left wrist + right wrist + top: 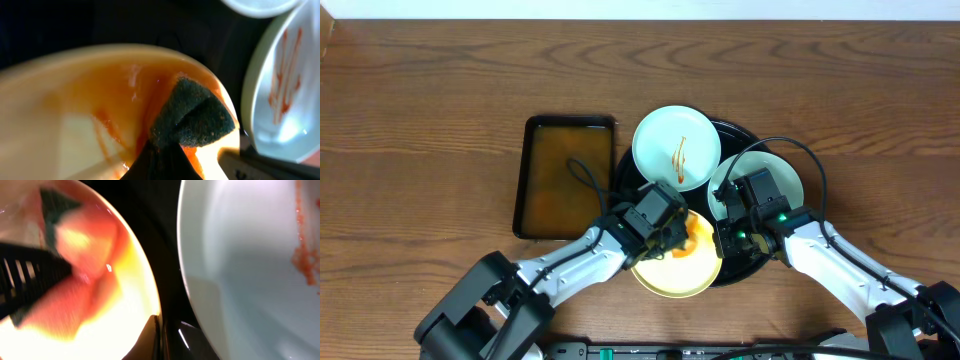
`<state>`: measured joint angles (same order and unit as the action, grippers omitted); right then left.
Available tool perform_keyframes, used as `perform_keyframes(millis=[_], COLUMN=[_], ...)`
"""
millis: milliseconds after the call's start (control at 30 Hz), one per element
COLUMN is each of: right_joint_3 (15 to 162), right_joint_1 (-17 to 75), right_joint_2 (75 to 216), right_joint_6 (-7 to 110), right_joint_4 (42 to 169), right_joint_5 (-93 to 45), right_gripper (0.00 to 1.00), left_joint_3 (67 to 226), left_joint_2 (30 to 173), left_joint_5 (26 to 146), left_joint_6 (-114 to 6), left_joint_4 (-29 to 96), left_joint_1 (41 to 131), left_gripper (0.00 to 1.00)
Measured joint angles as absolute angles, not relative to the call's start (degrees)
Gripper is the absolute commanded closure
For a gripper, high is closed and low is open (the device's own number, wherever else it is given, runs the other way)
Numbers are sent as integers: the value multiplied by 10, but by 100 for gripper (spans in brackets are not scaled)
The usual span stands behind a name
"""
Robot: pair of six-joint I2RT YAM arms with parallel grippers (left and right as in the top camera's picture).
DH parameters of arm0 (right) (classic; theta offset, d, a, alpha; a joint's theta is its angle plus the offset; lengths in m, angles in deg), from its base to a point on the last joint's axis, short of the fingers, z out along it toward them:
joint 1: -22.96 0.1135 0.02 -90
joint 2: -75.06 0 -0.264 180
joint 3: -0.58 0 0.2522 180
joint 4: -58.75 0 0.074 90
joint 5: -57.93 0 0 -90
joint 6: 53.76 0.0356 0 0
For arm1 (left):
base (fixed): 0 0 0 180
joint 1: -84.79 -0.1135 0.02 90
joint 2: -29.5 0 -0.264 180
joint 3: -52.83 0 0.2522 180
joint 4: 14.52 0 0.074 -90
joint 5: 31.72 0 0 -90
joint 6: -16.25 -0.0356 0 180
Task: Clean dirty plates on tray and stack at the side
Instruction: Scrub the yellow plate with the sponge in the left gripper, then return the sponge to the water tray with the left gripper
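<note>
A cream-yellow plate [672,272] lies at the front edge of the round black tray [744,262], smeared with orange sauce [115,100]. My left gripper [678,236] is shut on a dark green and orange sponge [195,117] and presses it onto this plate. My right gripper [728,240] is shut against the same plate's right rim [150,305], with nothing between its fingers. A mint plate [677,148] with red-brown streaks sits at the tray's back left. A second mint plate [775,172] sits at the right, partly under my right wrist, with sauce on it [305,260].
A rectangular brown tray [565,178] lies on the wooden table just left of the black tray, with a thin dark cable looped over it. My two arms come in from the front edge of the table.
</note>
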<state>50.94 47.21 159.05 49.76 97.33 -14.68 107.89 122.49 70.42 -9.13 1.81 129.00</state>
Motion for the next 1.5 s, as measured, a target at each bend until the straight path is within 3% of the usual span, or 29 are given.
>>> perform_keyframes(millis=[467,733,1000,1267,1333,1500], right_joint_3=[509,509,509,510,510,510], right_joint_1=[472,472,472,472,472,472], right_joint_2=[1590,1590,1590,1590,1590,1590], right_joint_6=[498,498,498,494,492,493], right_joint_4=[974,978,982,1017,1023,1026], right_joint_5=[-141,-144,-145,-148,-145,-133], right_gripper=[99,99,99,83,85,99], left_joint_3=[1074,1069,1068,1068,1068,1068], left_joint_2=[1144,1057,1019,1022,1022,1022], left_joint_5=[669,628,586,550,546,544], left_joint_6=[-168,-264,-313,-352,-361,-367], left_joint_4=[141,96,130,146,154,165], left_joint_1=[1234,1217,1167,1045,1023,1009], left_gripper=[92,93,92,93,93,93])
